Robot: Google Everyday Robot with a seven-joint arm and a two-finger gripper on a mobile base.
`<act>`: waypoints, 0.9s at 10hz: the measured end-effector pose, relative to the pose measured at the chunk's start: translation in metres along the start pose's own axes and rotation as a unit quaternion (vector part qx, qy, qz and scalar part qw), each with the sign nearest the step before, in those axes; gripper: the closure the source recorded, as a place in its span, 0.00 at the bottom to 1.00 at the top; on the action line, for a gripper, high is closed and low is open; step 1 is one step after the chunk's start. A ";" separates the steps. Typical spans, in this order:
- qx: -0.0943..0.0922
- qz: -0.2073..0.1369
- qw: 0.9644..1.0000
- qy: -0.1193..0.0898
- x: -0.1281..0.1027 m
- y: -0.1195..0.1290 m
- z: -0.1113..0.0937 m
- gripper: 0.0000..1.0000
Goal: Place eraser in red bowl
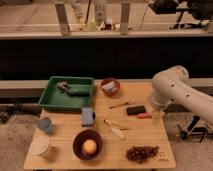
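The eraser (136, 110), a small flat black block, lies on the wooden table (65, 160) right of centre. The red bowl (110, 86) stands behind it near the table's back edge, with something pale inside. My white arm (172, 90) reaches in from the right. Its gripper (157, 116) hangs well above the table's right side, just right of the eraser and not touching it. The gripper is open and holds nothing.
A green tray (52, 100) with a dark tool sits at back left. A blue-grey block (88, 116), an orange-handled tool (145, 115), a pale elongated item (115, 129), a dark bowl (76, 145) holding an orange, grapes (142, 152) and two cups (45, 125) are spread over the table.
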 end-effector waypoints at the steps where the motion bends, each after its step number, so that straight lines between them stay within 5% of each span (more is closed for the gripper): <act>1: 0.000 -0.003 1.000 -0.001 0.000 -0.003 0.004 0.20; 9: -0.001 -0.008 1.000 -0.024 -0.002 -0.024 0.039 0.20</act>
